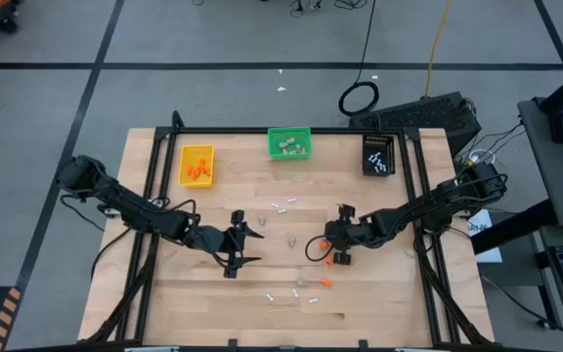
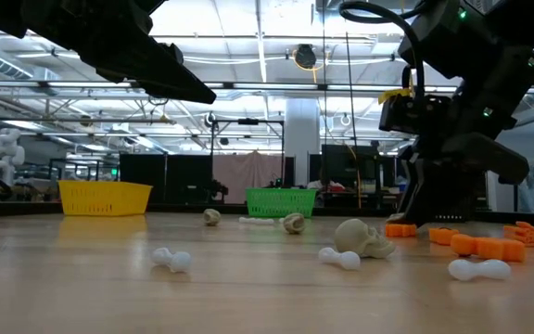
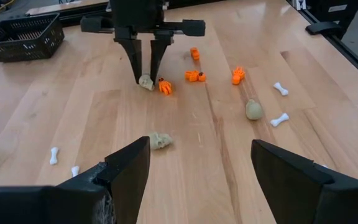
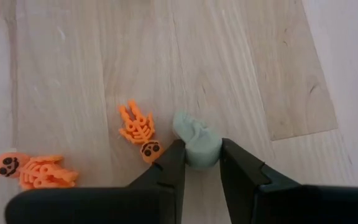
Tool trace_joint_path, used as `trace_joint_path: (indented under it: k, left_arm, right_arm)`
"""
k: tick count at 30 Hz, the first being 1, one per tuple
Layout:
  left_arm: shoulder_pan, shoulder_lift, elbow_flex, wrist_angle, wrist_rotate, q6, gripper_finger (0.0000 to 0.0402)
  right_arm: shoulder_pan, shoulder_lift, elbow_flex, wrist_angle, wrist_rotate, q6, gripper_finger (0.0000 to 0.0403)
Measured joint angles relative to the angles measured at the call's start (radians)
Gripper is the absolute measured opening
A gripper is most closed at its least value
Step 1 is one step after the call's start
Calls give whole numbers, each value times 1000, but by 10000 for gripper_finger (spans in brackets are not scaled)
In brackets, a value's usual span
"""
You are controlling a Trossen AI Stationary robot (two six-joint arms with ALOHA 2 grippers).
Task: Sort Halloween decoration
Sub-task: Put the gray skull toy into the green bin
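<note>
Beige-grey skull lump (image 4: 197,145) sat pinched in your right gripper (image 4: 199,163) on table, likely bound for green bin (image 1: 289,144); left gripper (image 1: 240,246) hovered spread, waiting

Three bins (image 1: 289,144) sat along table's (image 1: 164,293) far edge; pieces (image 1: 283,206) lay scattered mid-table between both arms, some inside the bins.

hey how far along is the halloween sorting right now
Partly done. The yellow bin already holds orange pieces, the green bin beige lumps, the black bin white sticks. In hand: the right gripper is shut on a beige skull lump at the table. The left gripper is open, holding nothing. Left: loose orange skeletons, lumps and white bones on the table.
</note>
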Motion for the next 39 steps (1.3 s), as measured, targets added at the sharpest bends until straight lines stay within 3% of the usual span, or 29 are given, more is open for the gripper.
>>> trace_joint_path:
  k: [16,29,39]
  left_arm:
    - [0,0,0,0,0,0,278]
    - [0,0,0,0,0,0,278]
    - [0,0,0,-1,0,0,278]
  right_arm:
    - [0,0,1,120,5,-60,64]
    - [1,0,2,469,56,-347,63]
    - [1,-1,-96,716,42,-407,64]
